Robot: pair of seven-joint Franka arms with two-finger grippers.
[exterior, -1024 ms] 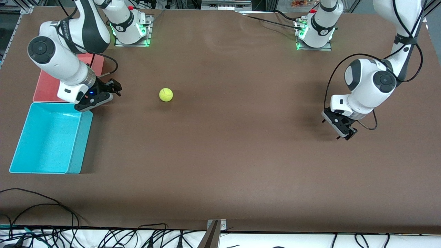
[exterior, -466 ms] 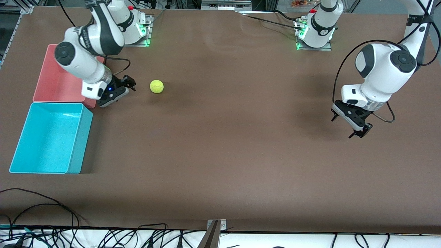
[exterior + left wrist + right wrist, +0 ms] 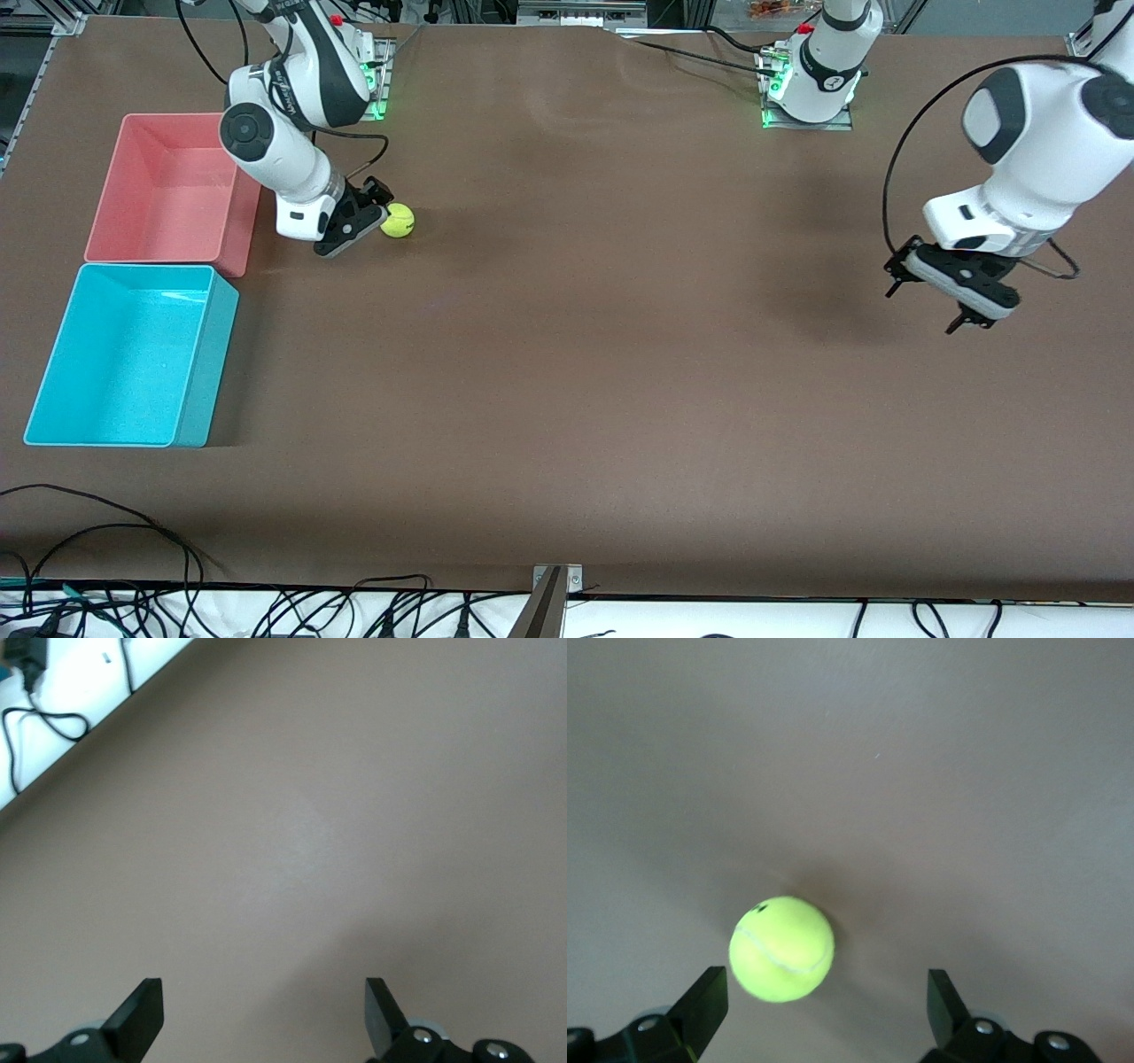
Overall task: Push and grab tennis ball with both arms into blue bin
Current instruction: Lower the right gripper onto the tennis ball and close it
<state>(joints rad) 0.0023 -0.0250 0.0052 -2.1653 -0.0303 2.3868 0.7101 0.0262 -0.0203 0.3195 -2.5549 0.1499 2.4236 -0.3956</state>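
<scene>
Now that my right end effector (image 3: 379, 206) has swung away from the bins and come down beside the tennis ball (image 3: 398, 220), the ball sits between its spread fingers in the right wrist view (image 3: 781, 948), nearer one finger than the other and not yet gripped. It rolled toward my right arm's end of the worktop (image 3: 585, 372) over the last second and has slowed to rest here, so I judge the pushing done and the grab next. Whether a fingertip already touches the fuzz I cannot quite tell from the front. My left end effector (image 3: 946, 297) has lifted off toward its own end, fingers wide and holding nothing (it waits). The blue bin (image 3: 205, 354) lies nearer the front camera than the ball, with the pink bin (image 3: 239, 221) just beyond the blue one. Brown matting covers the worktop; cables trail along its front edge.
</scene>
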